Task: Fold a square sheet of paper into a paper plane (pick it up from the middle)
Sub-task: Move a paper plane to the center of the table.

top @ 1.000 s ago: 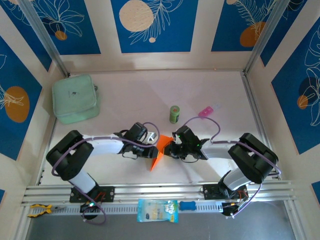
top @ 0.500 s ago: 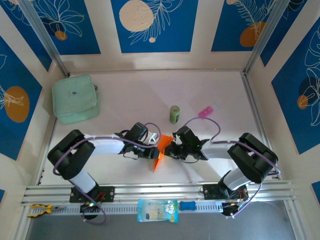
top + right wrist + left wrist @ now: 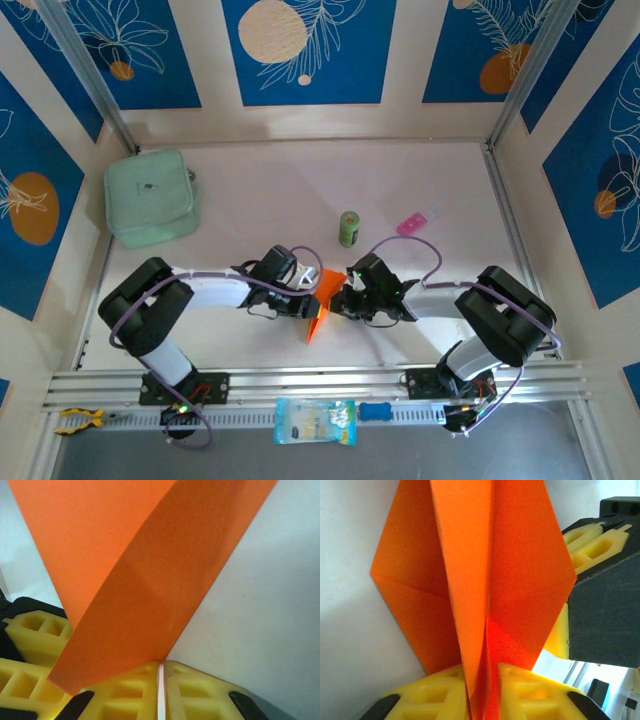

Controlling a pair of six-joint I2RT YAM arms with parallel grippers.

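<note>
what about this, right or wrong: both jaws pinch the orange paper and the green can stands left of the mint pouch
One slip: the top external view shows the green can right of the mint pouch. Both jaws pinch the orange paper.

A soft mint-green square pouch (image 3: 150,198) lies far left on the pale surface (image 3: 250,180). A small green can (image 3: 348,229) stands upright mid-surface, with a small pink packet (image 3: 414,221) near its right. A blue-and-white plastic packet (image 3: 314,421) rests at the near rail.
</note>
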